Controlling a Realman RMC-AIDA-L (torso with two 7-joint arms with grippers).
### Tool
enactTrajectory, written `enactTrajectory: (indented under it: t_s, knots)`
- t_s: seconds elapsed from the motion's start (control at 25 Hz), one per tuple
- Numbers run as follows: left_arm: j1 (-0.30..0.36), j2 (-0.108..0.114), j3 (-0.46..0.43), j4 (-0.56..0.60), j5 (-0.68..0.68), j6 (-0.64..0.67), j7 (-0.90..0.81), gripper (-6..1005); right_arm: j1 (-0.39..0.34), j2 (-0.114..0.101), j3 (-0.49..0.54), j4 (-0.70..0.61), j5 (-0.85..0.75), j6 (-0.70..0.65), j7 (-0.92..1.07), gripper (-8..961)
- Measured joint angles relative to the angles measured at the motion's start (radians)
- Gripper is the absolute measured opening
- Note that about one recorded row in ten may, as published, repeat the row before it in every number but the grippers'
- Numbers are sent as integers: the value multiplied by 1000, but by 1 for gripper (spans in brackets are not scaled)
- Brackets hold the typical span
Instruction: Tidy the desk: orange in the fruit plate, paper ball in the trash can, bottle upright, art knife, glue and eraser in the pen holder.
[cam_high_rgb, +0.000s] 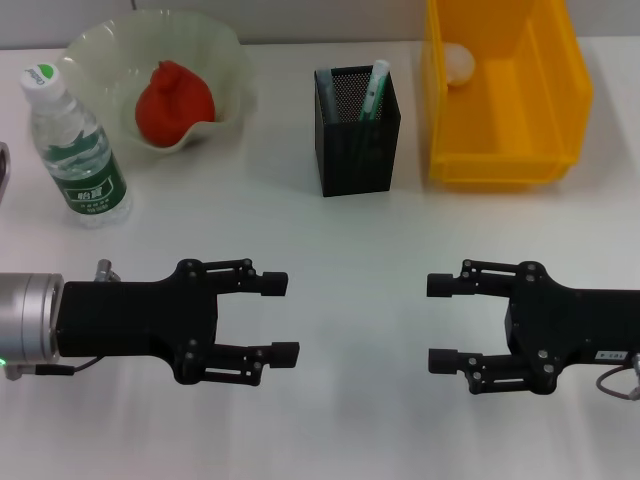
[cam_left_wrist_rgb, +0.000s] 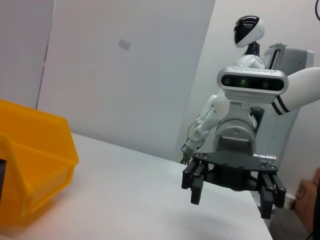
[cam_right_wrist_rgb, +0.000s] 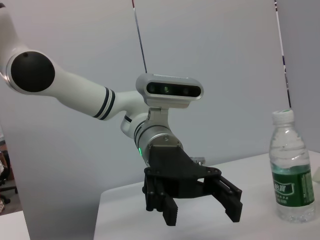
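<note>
The orange (cam_high_rgb: 175, 100) lies in the pale fruit plate (cam_high_rgb: 225, 55) at the far left. Beside it the bottle (cam_high_rgb: 77, 150) stands upright, also in the right wrist view (cam_right_wrist_rgb: 292, 170). The black mesh pen holder (cam_high_rgb: 357, 135) holds a white-green stick (cam_high_rgb: 376, 88). I cannot tell which of the art knife, glue or eraser that stick is, and the rest is hidden. A white paper ball (cam_high_rgb: 460, 62) lies in the yellow trash can (cam_high_rgb: 505, 150). My left gripper (cam_high_rgb: 280, 318) (cam_right_wrist_rgb: 202, 212) and right gripper (cam_high_rgb: 440, 322) (cam_left_wrist_rgb: 231, 200) hover open near the front, facing each other, holding nothing.
The yellow bin's corner (cam_left_wrist_rgb: 35, 160) shows in the left wrist view. A grey object's edge (cam_high_rgb: 3, 165) pokes in at the far left of the table.
</note>
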Motion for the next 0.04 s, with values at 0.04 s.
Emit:
enactTrajectory:
  t_s: [0.04]
  knots:
    - [0,0,0,0,0,0,0,801,1,0,0,0,0,1,0,760]
